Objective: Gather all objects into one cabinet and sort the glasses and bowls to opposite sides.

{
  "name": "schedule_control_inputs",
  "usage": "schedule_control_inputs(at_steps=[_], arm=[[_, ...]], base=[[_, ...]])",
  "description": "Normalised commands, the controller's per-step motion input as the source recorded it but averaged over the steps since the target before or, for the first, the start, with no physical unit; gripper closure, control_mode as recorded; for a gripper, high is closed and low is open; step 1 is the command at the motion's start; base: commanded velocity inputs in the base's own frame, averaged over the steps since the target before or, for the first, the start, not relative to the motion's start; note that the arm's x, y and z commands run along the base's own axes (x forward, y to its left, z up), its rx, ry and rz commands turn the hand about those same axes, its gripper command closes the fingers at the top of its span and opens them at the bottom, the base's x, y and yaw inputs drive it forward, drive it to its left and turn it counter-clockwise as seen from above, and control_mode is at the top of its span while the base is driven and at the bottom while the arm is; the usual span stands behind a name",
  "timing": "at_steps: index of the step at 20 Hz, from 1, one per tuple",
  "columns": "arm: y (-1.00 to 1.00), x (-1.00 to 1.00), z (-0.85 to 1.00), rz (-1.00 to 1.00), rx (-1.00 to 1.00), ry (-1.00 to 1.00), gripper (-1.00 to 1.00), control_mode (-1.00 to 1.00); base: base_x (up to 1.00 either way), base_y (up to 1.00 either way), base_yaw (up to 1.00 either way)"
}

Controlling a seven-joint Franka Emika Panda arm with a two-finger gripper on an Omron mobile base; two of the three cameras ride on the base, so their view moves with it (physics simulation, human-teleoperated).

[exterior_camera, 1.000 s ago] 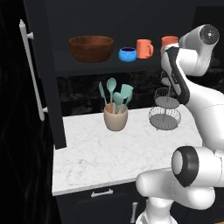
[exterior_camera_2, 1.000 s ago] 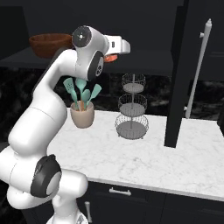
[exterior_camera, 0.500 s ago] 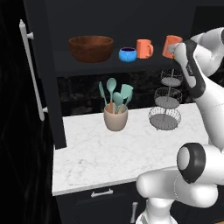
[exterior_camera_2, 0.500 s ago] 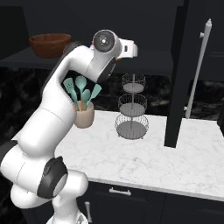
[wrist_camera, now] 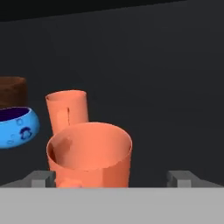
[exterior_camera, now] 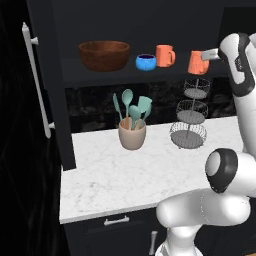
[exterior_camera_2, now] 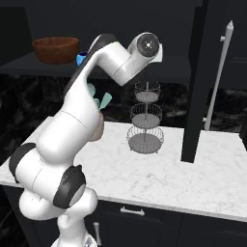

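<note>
In the open black cabinet (exterior_camera: 47, 90), the shelf (exterior_camera: 170, 74) carries a wide brown wooden bowl (exterior_camera: 104, 54), a small blue bowl (exterior_camera: 146, 62) and an orange mug (exterior_camera: 164, 55) in a row. A second orange mug (exterior_camera: 198, 62) stands apart at the right, near the shelf's front edge. My gripper (exterior_camera: 203, 56) is open at this mug. Seen from the hand, the near mug (wrist_camera: 89, 155) sits between the spread fingertips (wrist_camera: 41, 178), closer to the left one. Behind it are the other mug (wrist_camera: 66, 109), the blue bowl (wrist_camera: 15, 127) and the brown bowl (wrist_camera: 11, 92).
A beige pot with teal spoons (exterior_camera: 132, 132) and a tiered wire basket stand (exterior_camera: 190, 115) stand on the white marble counter (exterior_camera: 110, 180) under the shelf. The open doors with long white handles (exterior_camera: 35, 80) (exterior_camera_2: 219, 77) flank the opening. Black drawers (exterior_camera: 117, 220) sit below.
My arm has swung to the right. The right-hand mug and the hand at it now sit a little further right and lower than a second ago. The bowls and other mug stayed put.
</note>
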Motion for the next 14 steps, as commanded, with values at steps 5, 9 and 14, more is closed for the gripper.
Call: schedule_control_inputs(at_steps=[5, 9, 14], arm=[[0.29, 0.05, 0.13, 0.2, -0.31, 0.06, -1.0, -1.0], [0.55, -0.74, 0.08, 0.14, -0.26, 0.0, -1.0, -1.0], [0.36, -1.0, 0.0, 0.04, -0.22, -0.02, -1.0, -1.0]], base=[[0.0, 0.0, 0.0], [0.0, 0.0, 0.0], [0.0, 0.0, 0.0]])
